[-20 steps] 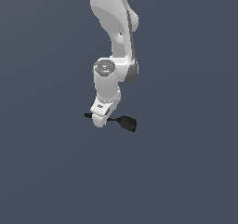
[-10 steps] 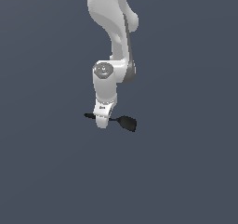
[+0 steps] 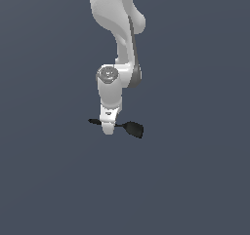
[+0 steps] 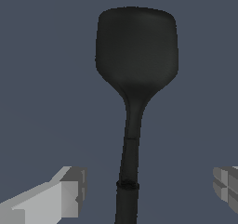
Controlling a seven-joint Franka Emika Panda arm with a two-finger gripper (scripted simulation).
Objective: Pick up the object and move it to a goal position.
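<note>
The object is a small black spatula (image 3: 132, 127) lying flat on the grey surface, broad head toward the exterior view's right, thin handle tip toward the left. My gripper (image 3: 108, 128) is down over the middle of the handle. In the wrist view the spatula (image 4: 135, 56) fills the frame, its handle running between my two fingers (image 4: 69, 190), which stand wide apart on either side without touching it. The gripper (image 4: 148, 188) is open.
The plain dark grey surface (image 3: 195, 180) lies all around. The white arm (image 3: 119, 44) rises above the gripper toward the top of the exterior view.
The gripper has come down slightly closer to the spatula's handle. The spatula has not moved.
</note>
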